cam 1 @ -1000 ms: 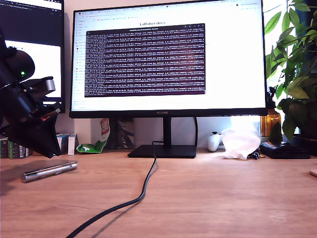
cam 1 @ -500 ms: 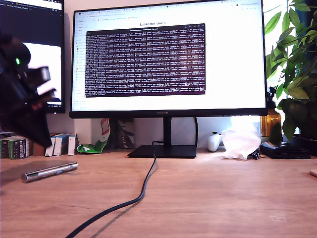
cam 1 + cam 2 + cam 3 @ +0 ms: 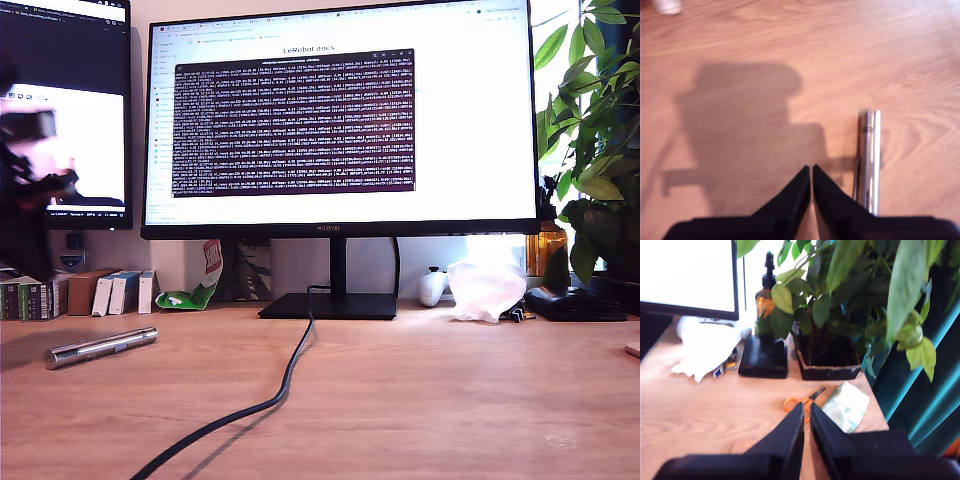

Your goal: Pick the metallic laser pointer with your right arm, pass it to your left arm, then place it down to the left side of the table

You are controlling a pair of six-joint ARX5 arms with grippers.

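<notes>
The metallic laser pointer point(image 3: 100, 347) lies flat on the wooden table point(image 3: 430, 400) near the exterior view's left, held by nothing. In the first wrist view the laser pointer point(image 3: 869, 160) rests on the wood just beside my first gripper point(image 3: 812, 169), whose black jaws are shut with nothing between them. The first arm point(image 3: 28, 185) is a dark blur high above the pointer at the exterior view's left edge. My second gripper point(image 3: 806, 406) is shut and empty, hovering over the table end by the plant; it is outside the exterior view.
A black cable point(image 3: 270, 400) runs from the monitor stand point(image 3: 330, 305) toward the front edge. Small boxes point(image 3: 100, 292) stand behind the pointer. Near my second gripper lie orange scissors point(image 3: 802, 401), a silver packet point(image 3: 846, 406), a black case point(image 3: 764, 357), a plant pot point(image 3: 827, 360) and white tissue point(image 3: 705, 347).
The first arm has lifted and drawn back toward the exterior view's upper left, away from the pointer. The pointer has stayed where it lay.
</notes>
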